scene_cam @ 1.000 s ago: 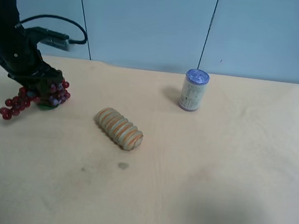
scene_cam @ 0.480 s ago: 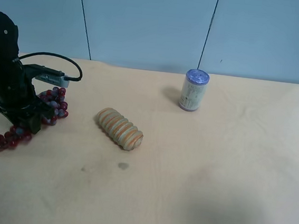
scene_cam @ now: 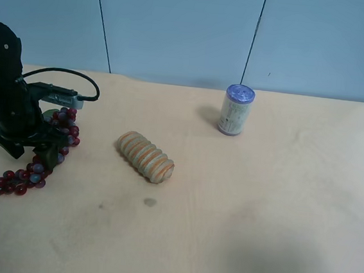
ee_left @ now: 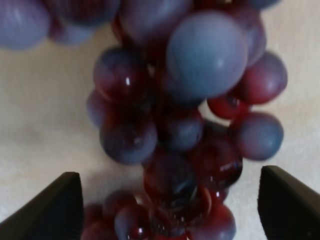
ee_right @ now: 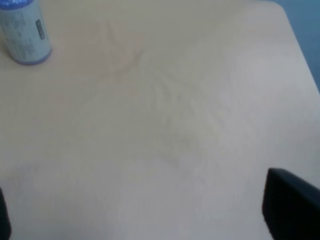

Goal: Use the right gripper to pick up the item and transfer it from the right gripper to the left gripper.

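Three objects lie on the pale tabletop (scene_cam: 258, 215). The item (scene_cam: 35, 154), a long bunch of dark red and purple toy grapes, rests on the table at the exterior high view's left. Its long axis runs diagonally: the thick end, with a patch of green leaf, lies toward the back of the table, near the black cable (scene_cam: 78, 78), and the thin tail of small red grapes points toward the view's lower left corner. The left gripper (ee_left: 170, 205), on the black arm (scene_cam: 6, 87) carrying a silver-grey camera module (scene_cam: 60, 92), stands directly over the middle of the bunch. In the left wrist view its two black fingertips (ee_left: 55, 210) are spread wide, one on each side of the grapes, with table showing between each tip and the fruit; the bunch is not clamped. The right gripper (ee_right: 145, 220) shows only as dark finger edges at opposite borders of the right wrist view, set wide apart over bare table, holding nothing. A tan ridged cylinder (scene_cam: 145, 157) with orange stripes lies on its side near the table's centre, well apart from the grapes. A white can (scene_cam: 236, 110) with a blue lid stands upright farther back.
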Action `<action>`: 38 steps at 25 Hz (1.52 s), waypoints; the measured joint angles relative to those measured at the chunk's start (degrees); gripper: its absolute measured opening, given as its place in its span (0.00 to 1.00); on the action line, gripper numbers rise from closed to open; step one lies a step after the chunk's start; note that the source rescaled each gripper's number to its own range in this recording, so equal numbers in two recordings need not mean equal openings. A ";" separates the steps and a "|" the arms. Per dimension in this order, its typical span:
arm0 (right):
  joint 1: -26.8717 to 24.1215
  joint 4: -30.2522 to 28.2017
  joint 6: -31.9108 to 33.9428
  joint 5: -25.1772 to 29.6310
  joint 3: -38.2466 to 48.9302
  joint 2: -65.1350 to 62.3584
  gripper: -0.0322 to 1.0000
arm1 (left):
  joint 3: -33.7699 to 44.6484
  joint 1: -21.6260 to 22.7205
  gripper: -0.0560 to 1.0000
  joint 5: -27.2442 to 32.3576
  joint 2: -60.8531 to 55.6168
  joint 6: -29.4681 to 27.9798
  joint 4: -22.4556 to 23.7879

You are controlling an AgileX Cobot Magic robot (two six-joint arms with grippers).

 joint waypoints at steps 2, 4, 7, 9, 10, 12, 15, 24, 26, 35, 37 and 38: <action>0.00 0.00 0.00 0.00 0.00 0.00 0.98 | 0.00 0.00 0.76 0.50 0.00 0.00 0.00; 0.00 0.00 0.00 0.00 0.00 0.00 0.98 | 0.00 0.00 0.78 2.56 -0.14 0.00 0.00; 0.00 0.00 0.00 0.00 0.00 0.00 0.98 | -0.96 0.00 0.79 7.25 -2.05 0.00 -0.06; 0.00 0.00 0.00 0.00 0.00 0.00 0.98 | -2.73 0.00 0.79 10.37 -4.67 0.00 -0.59; 0.00 0.00 0.00 0.00 0.00 0.00 0.98 | -3.80 0.00 0.79 11.89 -6.53 0.00 -0.59; 0.00 0.00 0.00 0.00 0.00 0.00 0.98 | -5.67 0.00 0.78 14.23 -10.68 0.00 -1.14; 0.00 0.00 -0.03 0.00 0.00 0.00 0.98 | -6.98 0.00 0.78 15.52 -19.25 0.00 -1.14; 0.00 0.30 -0.03 0.00 0.00 0.00 0.98 | -7.17 0.00 0.78 23.04 -43.38 0.00 -1.25; 0.00 0.30 -0.03 0.00 0.00 0.00 0.98 | -7.17 0.00 0.78 24.40 -48.79 0.00 -1.70; 0.00 0.30 -0.03 0.00 0.00 0.00 0.98 | 2.24 0.00 0.83 27.15 -73.76 2.21 -2.66; 0.00 0.30 -0.03 0.00 0.00 0.00 0.98 | 5.26 0.00 0.88 27.27 -78.88 4.01 -2.66; 0.00 0.30 -0.03 0.00 0.00 0.00 0.98 | 6.95 0.00 0.90 27.27 -80.79 4.85 -2.66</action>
